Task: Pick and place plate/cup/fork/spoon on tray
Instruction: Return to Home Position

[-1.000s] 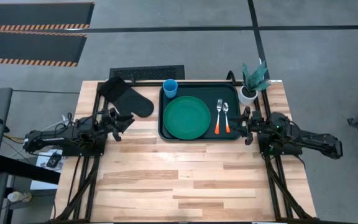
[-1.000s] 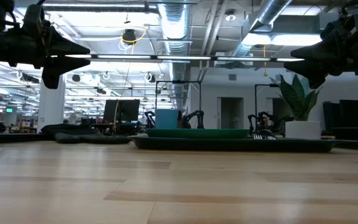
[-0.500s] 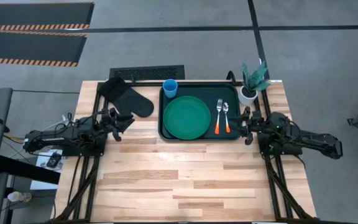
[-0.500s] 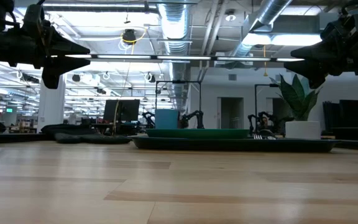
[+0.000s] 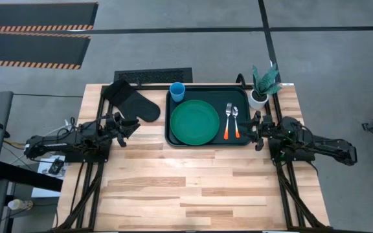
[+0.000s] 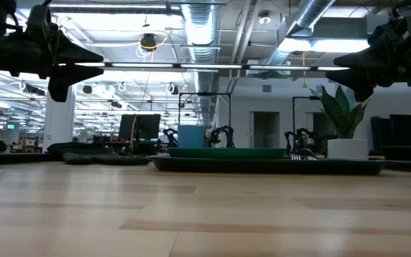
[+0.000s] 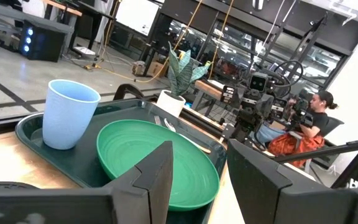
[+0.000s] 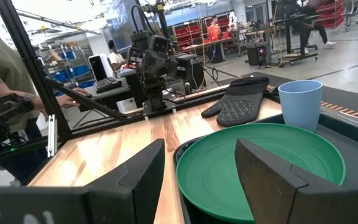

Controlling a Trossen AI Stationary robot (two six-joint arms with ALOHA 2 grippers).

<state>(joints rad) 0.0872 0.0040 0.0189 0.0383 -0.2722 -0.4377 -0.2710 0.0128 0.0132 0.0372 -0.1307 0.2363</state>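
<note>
Plate [image 5: 195, 122], cup [image 5: 177, 92], fork [image 5: 226, 121], spoon [image 5: 236, 120] sit on tray [image 5: 170, 136]. My left fingers [image 5: 129, 124] and right fingers [image 5: 257, 131] spread wide, empty, flanking it.

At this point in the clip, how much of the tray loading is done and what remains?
It looks finished. The plate, cup, fork and spoon all sit on the tray. Nothing is in hand: the left claw hangs open beside the tray's left edge, the right claw open by its right edge, both empty. Nothing appears left to place.
</note>
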